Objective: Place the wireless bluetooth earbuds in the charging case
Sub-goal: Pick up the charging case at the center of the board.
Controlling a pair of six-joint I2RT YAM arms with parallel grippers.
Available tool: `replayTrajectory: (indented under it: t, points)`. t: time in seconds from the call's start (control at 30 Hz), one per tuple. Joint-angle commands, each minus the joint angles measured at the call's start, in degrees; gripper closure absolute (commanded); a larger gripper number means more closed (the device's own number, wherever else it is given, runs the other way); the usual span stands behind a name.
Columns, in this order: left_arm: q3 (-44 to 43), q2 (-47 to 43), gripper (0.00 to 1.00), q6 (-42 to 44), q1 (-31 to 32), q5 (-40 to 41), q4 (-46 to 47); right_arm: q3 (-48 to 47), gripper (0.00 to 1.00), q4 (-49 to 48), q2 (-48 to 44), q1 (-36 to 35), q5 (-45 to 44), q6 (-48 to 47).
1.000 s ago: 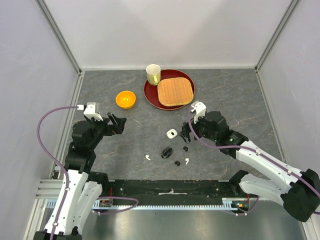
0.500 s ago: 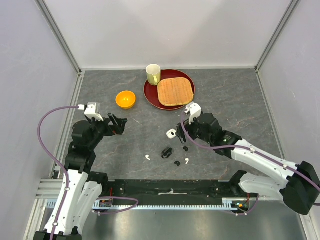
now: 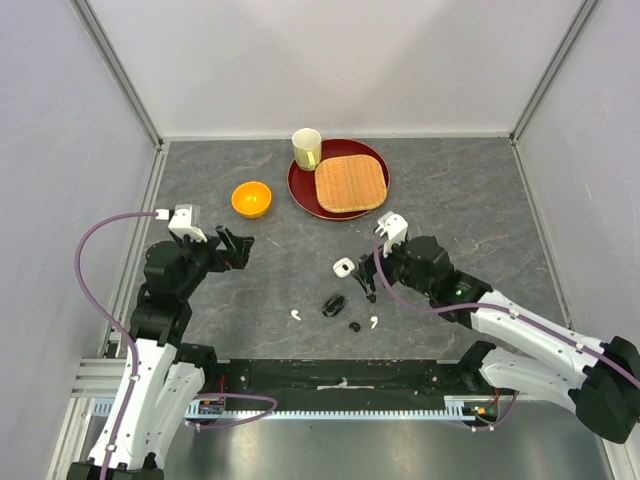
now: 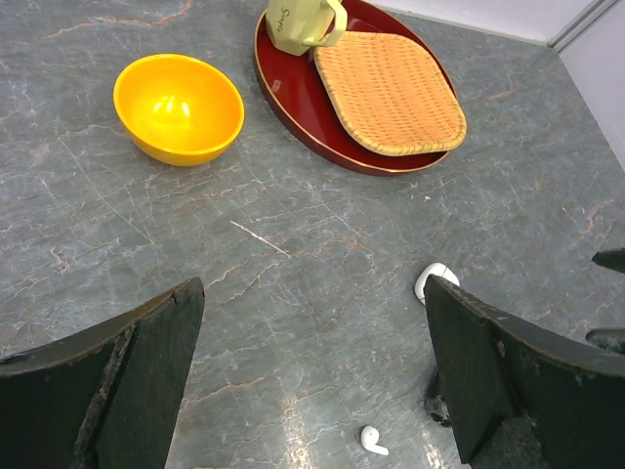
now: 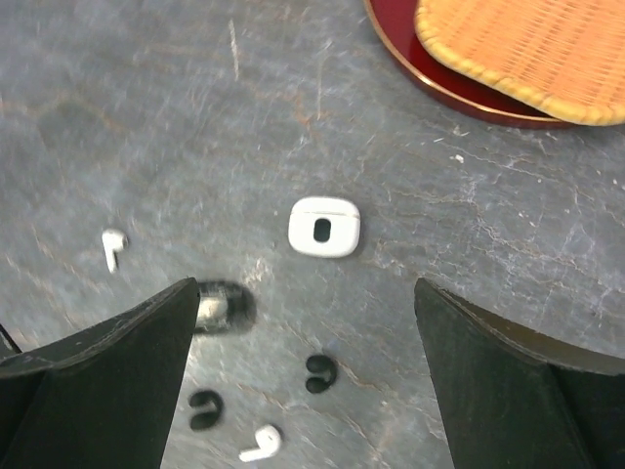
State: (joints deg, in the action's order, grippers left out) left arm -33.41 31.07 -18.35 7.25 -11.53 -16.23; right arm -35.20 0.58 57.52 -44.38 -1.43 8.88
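Note:
A white charging case with a dark oval slot lies mid-table, also in the right wrist view and the left wrist view. A black case lies nearer. Two black earbuds and two white earbuds lie loose around it. My right gripper hovers open and empty above them; one black bud sits between its fingers, with the other black bud and a white bud close by. My left gripper is open and empty, to the left.
An orange bowl stands at the back left. A red round tray behind the cases holds a woven mat and a pale cup. White walls enclose the table on three sides.
My right gripper shifted a little left, then came nearer, and now sits over the loose buds. The left arm and all objects have not moved.

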Motion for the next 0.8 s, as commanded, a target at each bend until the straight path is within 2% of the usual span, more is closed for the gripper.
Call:
replayTrajectory:
  t: [0.0, 0.2, 0.27, 0.3, 0.43, 0.77]
  points:
    - [-1.2, 0.4, 0.00, 1.5, -0.2, -0.9, 0.9, 2.9, 0.03, -2.6, -1.8, -0.2, 9.3, -15.7]
    - [-1.0, 0.7, 0.00, 1.3, -0.3, -1.2, 1.0, 0.7, 0.05, 4.1, -0.4, -0.9, 9.9, -27.8]
    - [-1.0, 0.7, 0.00, 1.3, -0.3, -1.2, 0.8, 0.3, 0.04, 6.5, 0.2, -1.2, 12.6, -32.9]
    - [-1.0, 0.8, 0.00, 1.3, -0.4, -1.3, 0.9, -0.3, 0.03, 9.9, 1.3, -1.4, 14.5, -39.1]
    - [-1.0, 0.8, 0.00, 1.3, -0.7, -1.3, 1.0, -1.8, 0.02, 12.8, 4.2, -3.1, 18.4, -46.1]
    - [-1.0, 0.8, 0.00, 1.1, -1.6, -2.0, 1.2, -6.5, 0.04, 14.6, 12.3, -6.3, 24.6, -53.1]
